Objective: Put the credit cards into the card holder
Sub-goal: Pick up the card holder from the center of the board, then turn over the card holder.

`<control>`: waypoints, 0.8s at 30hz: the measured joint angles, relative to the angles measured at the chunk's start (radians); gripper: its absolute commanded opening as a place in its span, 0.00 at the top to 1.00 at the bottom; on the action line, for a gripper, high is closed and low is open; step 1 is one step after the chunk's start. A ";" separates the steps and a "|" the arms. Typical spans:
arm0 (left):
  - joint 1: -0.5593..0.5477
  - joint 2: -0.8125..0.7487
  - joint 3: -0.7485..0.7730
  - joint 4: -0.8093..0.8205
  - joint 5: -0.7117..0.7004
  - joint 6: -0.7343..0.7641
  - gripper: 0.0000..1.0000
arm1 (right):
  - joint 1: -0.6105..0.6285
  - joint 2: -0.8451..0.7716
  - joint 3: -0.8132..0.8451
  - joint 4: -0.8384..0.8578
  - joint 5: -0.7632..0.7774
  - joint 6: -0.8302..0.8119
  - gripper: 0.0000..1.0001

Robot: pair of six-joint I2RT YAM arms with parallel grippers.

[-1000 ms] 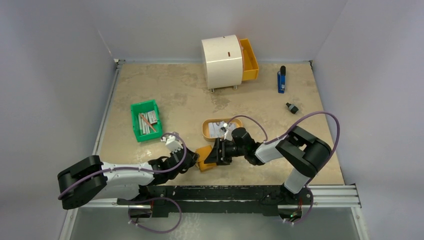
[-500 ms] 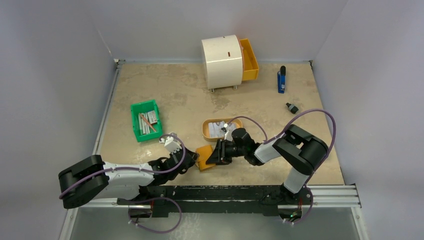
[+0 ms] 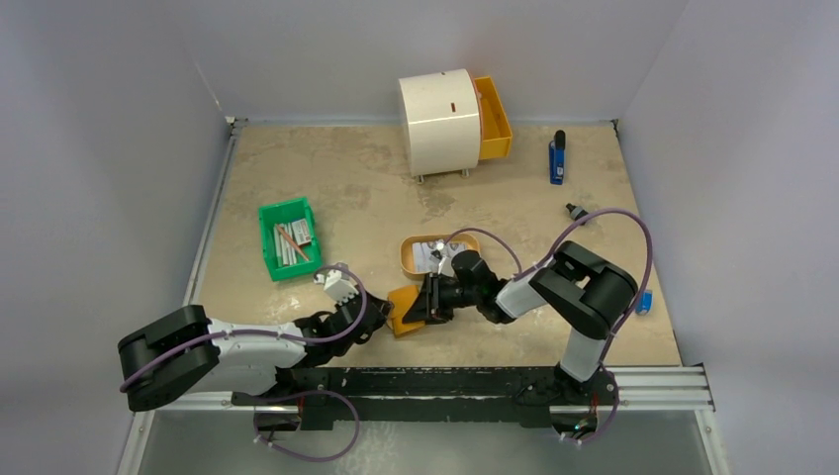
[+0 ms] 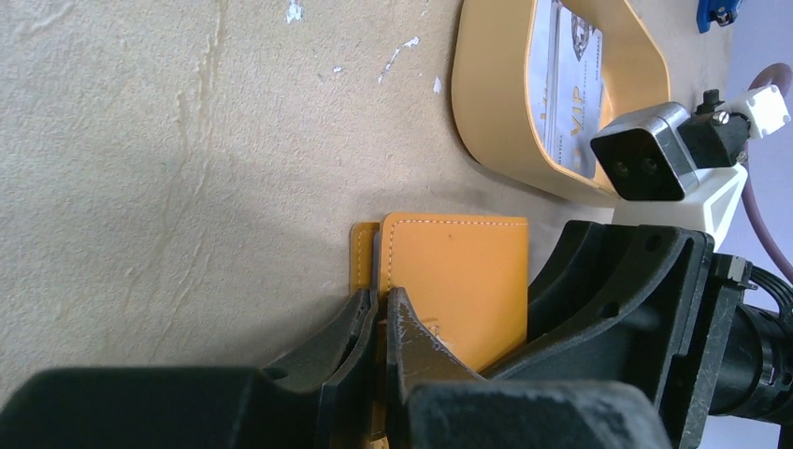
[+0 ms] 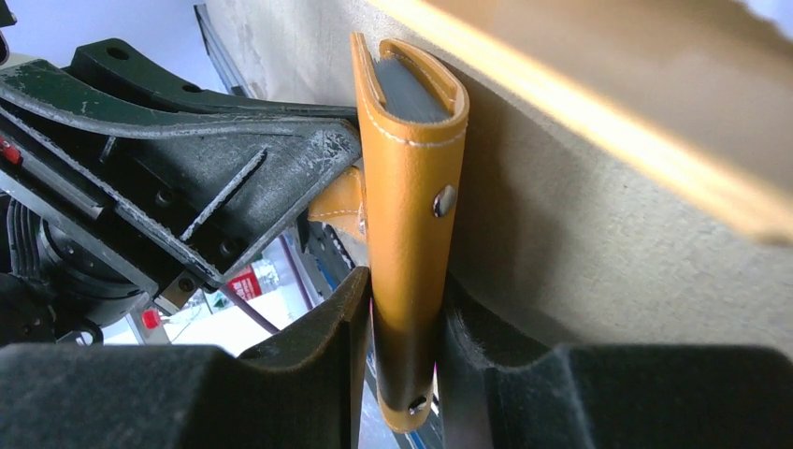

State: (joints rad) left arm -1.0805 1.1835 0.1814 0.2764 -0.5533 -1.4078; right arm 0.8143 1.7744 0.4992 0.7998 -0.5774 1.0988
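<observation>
- Right wrist view: the right gripper [image 5: 404, 290] is clamped on the tan holder [image 5: 411, 178], one finger [image 5: 318, 346] against each face. The holder stands on edge with its mouth pointing away from the camera.
- Something grey shows in that mouth; whether it is a card I cannot tell.
- Left wrist view: the left gripper [image 4: 382, 304] is pinched together on the holder's [image 4: 458, 276] thin near edge. The right gripper's black body sits just beside it, crowding that side.
- Cards [image 4: 570, 89] lie in the oval tray [image 4: 491, 112], just beyond the holder.
- Top view: both grippers meet at the holder [image 3: 404, 315], close to the table's [image 3: 346, 178] near edge.
- The tray [image 3: 408, 259] is just behind it.
- Bare tabletop runs left to the green bin [image 3: 289, 237] and back to the white drum [image 3: 440, 121].
</observation>
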 measured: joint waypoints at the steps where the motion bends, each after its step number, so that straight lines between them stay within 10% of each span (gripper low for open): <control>1: 0.000 0.001 -0.001 0.002 -0.001 -0.003 1.00 | 0.002 0.005 0.006 -0.002 -0.001 -0.002 0.68; 9: 0.000 -0.001 -0.004 0.002 -0.012 -0.006 1.00 | 0.015 0.019 0.056 -0.061 -0.002 -0.023 1.00; 17: -0.003 -0.183 0.158 -0.422 -0.012 0.054 0.66 | 0.049 -0.158 0.129 -0.389 0.055 -0.172 1.00; 24: -0.002 -0.425 0.513 -0.854 -0.129 0.154 0.61 | 0.048 -0.496 0.373 -0.839 0.253 -0.467 1.00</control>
State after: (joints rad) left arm -1.0828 0.7582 0.6949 -0.5774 -0.6827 -1.2533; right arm 0.8627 1.2789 0.8719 -0.0391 -0.3248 0.6319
